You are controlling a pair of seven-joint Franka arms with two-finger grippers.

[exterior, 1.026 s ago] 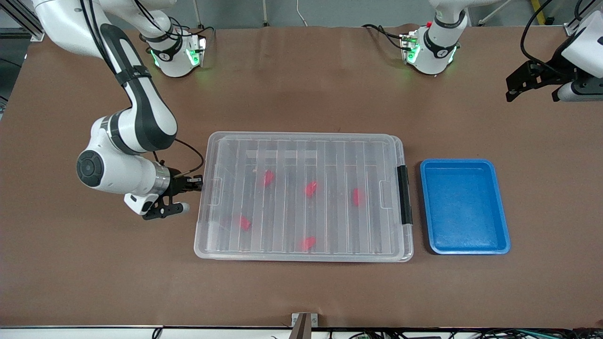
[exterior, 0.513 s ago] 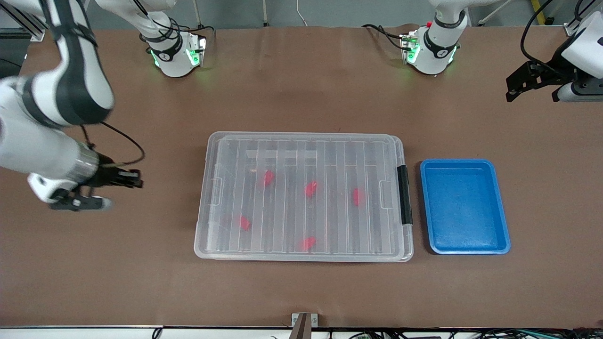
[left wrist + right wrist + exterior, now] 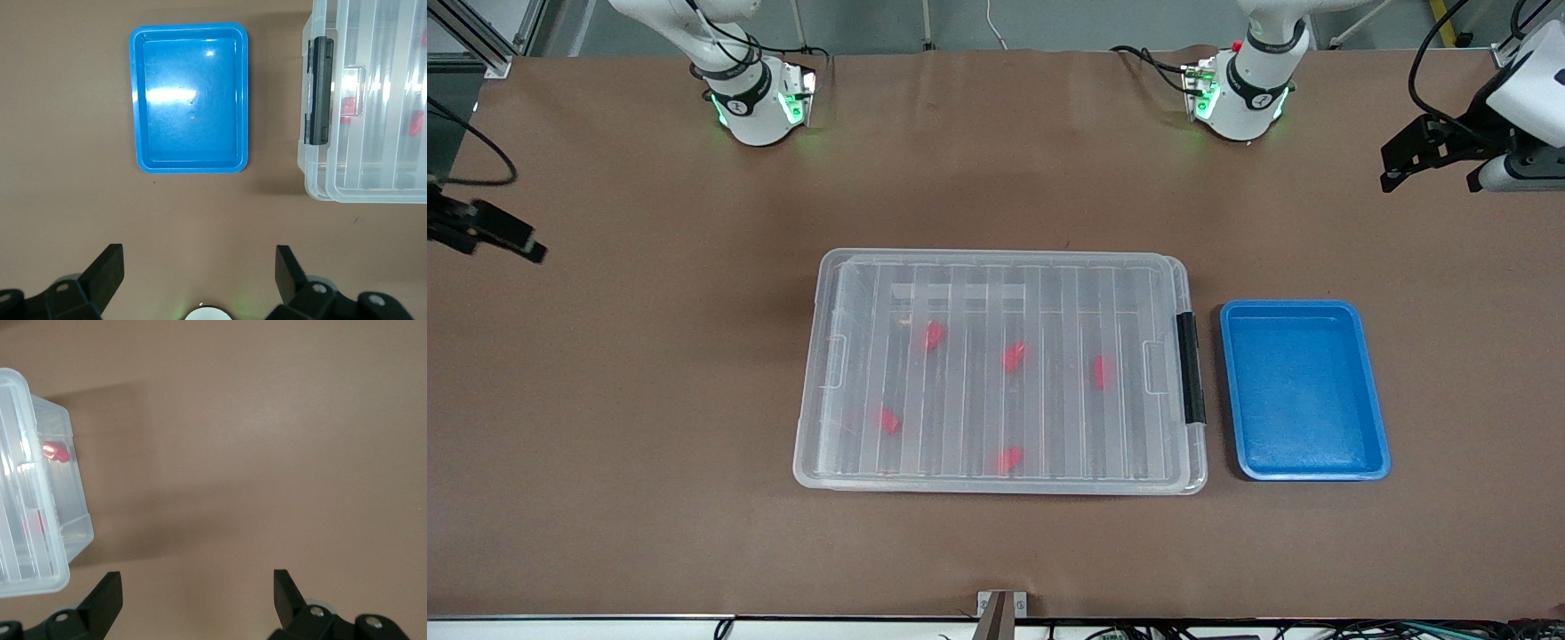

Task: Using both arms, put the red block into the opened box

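Note:
The clear box (image 3: 996,267) lies mid-table with its ribbed lid on it and a black latch bar (image 3: 1190,366) on the short side toward the left arm's end. Several red blocks (image 3: 1013,356) show through the lid. My right gripper (image 3: 516,242) hangs open and empty over bare table at the right arm's end, well away from the box. In the right wrist view my right gripper (image 3: 197,587) holds nothing, with a box corner (image 3: 40,540) and one red block (image 3: 57,452) in sight. My left gripper (image 3: 1392,169) waits open over the left arm's end; in its wrist view the left gripper (image 3: 199,263) is empty.
A blue tray (image 3: 1303,467) with nothing in it sits beside the box's latch side, toward the left arm's end; the blue tray (image 3: 141,100) and the box (image 3: 313,180) both show in the left wrist view. Brown table (image 3: 649,400) surrounds them.
My right arm has drawn back from the box's short side toward the right arm's end of the table, and its gripper has gone from shut to open. The left arm has not moved.

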